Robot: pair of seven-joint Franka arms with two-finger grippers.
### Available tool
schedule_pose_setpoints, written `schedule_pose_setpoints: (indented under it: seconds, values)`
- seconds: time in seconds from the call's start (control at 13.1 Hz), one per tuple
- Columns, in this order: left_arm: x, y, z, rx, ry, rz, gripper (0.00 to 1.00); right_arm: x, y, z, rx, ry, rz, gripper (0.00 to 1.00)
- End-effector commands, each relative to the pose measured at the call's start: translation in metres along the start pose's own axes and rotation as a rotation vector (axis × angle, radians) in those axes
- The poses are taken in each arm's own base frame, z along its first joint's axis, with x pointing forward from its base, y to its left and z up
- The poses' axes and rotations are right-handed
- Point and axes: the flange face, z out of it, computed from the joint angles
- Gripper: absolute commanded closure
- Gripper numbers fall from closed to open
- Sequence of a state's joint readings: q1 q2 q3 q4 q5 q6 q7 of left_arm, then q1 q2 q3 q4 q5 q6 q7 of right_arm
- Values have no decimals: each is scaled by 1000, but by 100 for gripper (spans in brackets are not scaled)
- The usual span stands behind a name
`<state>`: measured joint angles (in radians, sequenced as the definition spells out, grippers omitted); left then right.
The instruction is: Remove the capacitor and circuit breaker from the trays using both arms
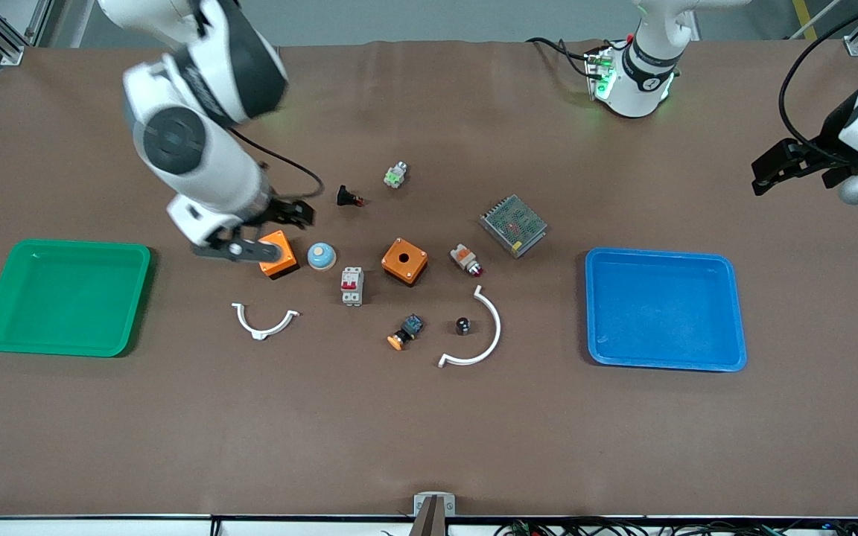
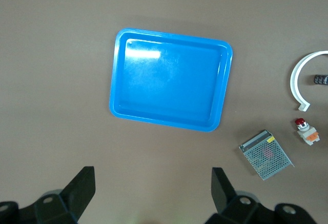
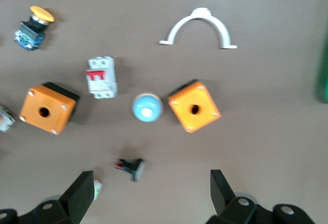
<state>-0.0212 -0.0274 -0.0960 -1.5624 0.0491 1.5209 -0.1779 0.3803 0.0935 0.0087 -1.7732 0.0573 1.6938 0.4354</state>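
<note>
The capacitor [image 1: 463,325], a tiny black cylinder, stands inside the curve of a large white clip [image 1: 477,335]; the left wrist view shows it at the frame's edge [image 2: 320,79]. The breaker [image 1: 352,286], a white-grey block with red levers, lies between two orange boxes and nearer the front camera; it also shows in the right wrist view [image 3: 100,77]. My right gripper [image 1: 256,237] [image 3: 151,190] is open and empty, up over the orange box [image 1: 278,254] nearest the green tray. My left gripper [image 1: 794,167] [image 2: 152,188] is open and empty, up over bare table by the blue tray.
A green tray [image 1: 64,296] lies at the right arm's end and a blue tray [image 1: 663,309] at the left arm's end. Around the breaker lie a second orange box [image 1: 404,260], a blue dome [image 1: 322,256], an orange-capped button [image 1: 405,333], a small white clip [image 1: 265,321] and a mesh box [image 1: 514,225].
</note>
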Motion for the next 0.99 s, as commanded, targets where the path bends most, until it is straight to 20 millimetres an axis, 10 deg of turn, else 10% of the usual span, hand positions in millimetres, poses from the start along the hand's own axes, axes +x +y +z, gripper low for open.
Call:
schedule_pose_setpoints:
  seconds: [0.0,0.31,0.92]
  values:
    - [-11,1,-7,-11,-6,19,0,-28,76,-10,37,16,-44,0]
    - [-11,1,-8,-50,-5,16,0,-12,173,-39,59,45,-90,0]
    - [-16,-3,-18,-50,-2,25,0,-9,179,-135,42,199,-90,0]
